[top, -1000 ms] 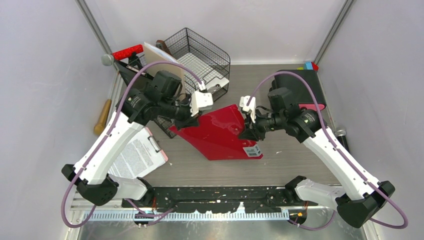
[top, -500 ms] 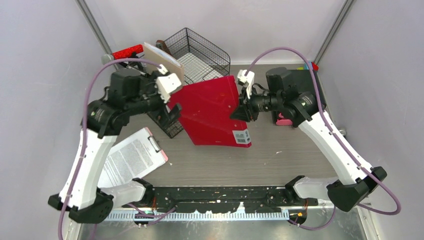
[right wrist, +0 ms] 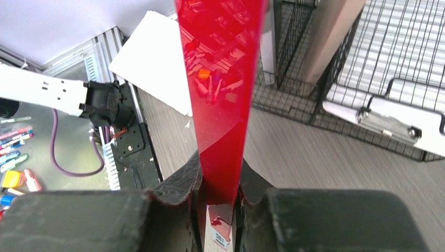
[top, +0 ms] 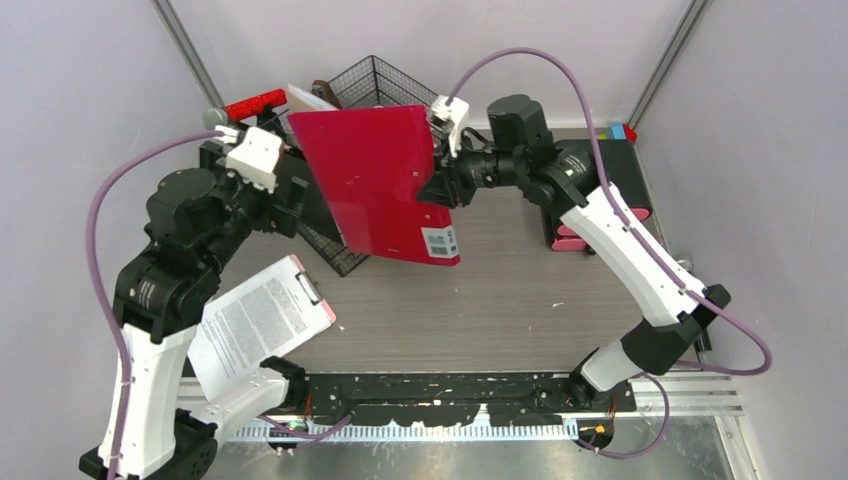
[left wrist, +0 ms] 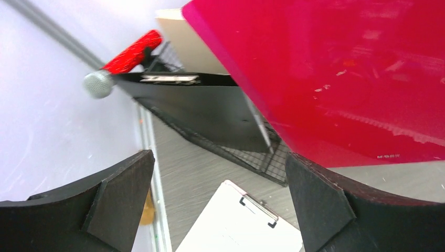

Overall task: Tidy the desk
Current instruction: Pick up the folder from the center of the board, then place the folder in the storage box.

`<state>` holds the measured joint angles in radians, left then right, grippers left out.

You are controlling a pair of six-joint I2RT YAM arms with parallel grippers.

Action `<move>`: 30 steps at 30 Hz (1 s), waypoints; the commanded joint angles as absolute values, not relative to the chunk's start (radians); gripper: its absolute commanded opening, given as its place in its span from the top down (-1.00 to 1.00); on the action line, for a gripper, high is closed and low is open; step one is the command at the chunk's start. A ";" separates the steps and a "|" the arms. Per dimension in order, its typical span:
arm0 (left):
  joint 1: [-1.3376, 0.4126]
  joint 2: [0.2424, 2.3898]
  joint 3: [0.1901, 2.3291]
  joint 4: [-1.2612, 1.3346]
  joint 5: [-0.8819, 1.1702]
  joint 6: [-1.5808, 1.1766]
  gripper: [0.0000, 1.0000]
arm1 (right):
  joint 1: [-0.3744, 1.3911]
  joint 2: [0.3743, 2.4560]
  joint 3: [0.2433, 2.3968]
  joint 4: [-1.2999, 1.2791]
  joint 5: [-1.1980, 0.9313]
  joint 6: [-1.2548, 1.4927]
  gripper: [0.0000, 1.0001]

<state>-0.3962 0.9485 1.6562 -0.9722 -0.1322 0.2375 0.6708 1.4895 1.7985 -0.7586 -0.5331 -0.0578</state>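
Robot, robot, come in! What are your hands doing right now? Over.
Left gripper open, empty. Right gripper shut on red folder, raised over the desk. Wire rack close behind folder, clipboard lying on desk. Over.

A pale lilac wall (left wrist: 42, 131) rises left of my left gripper (left wrist: 218, 181); a metal post (left wrist: 47, 29) slants beyond.

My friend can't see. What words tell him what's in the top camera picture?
The right gripper holds a red folder by its edge, up over the desk in front of a black wire rack. The left gripper is open and empty.
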 commanded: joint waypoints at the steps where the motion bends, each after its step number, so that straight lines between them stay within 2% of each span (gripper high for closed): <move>1: -0.359 0.893 1.646 -0.853 -0.333 0.189 -0.99 | 0.725 1.564 1.961 -0.709 -0.463 -0.014 0.99; 7: -0.347 0.874 1.611 -0.824 -0.388 0.233 -0.99 | 0.773 1.694 2.121 -0.716 -0.443 -0.002 0.99; 16: -0.347 0.861 1.595 -0.840 -0.321 0.241 -0.99 | 0.806 1.872 2.298 -0.722 -0.432 0.013 0.99; 30: -0.347 0.857 1.520 -0.838 -0.220 0.263 -0.99 | 0.834 1.990 2.331 -0.659 -0.291 -0.144 0.99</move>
